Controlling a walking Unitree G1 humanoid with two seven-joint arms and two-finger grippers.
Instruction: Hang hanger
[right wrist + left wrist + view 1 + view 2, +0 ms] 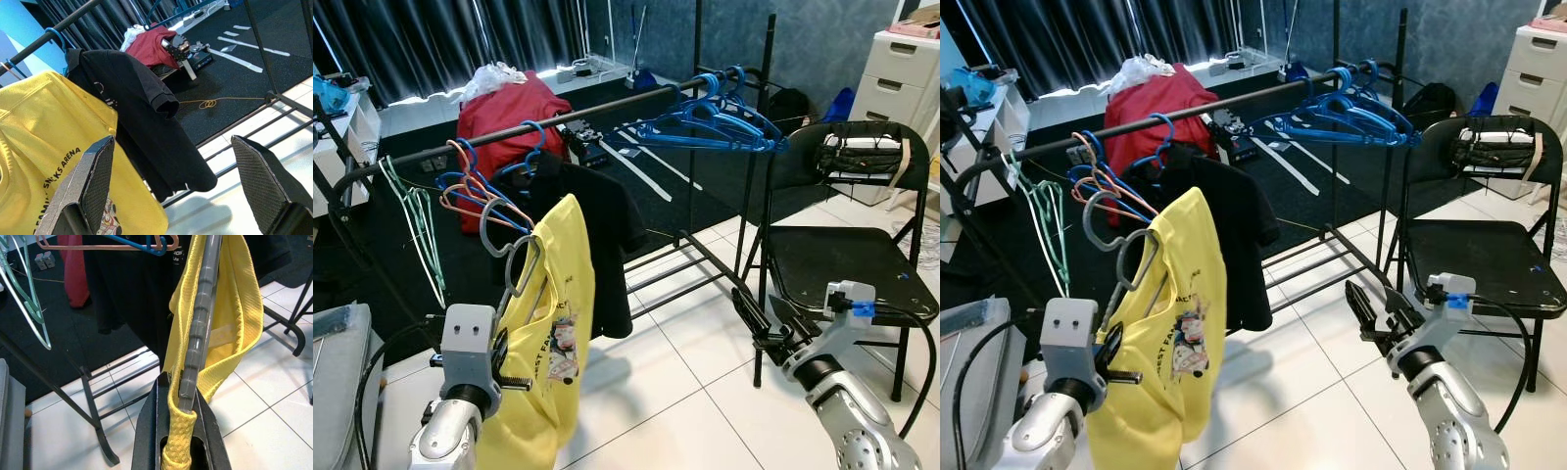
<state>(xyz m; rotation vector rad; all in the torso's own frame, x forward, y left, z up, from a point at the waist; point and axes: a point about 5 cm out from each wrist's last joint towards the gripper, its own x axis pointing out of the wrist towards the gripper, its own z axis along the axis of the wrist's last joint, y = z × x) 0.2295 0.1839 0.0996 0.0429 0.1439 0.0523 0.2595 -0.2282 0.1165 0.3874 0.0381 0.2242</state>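
A grey hanger (506, 247) carries a yellow T-shirt (558, 323). My left gripper (184, 384) is shut on the hanger's arm and the shirt's collar, low at the front left. The hanger's hook sits just below and in front of the black rail (558, 119), not on it. My right gripper (1376, 305) stands open at the lower right, apart from the clothes, with nothing between its fingers (93, 181). A black shirt (597, 220) hangs from the rail on a blue hanger, right behind the yellow one.
Empty orange, blue and green hangers (460, 191) crowd the rail's left part; several blue hangers (715, 122) hang at its right end. A red garment (504, 113) lies behind. A black folding chair (847, 259) stands right, with white drawers (901, 78) beyond.
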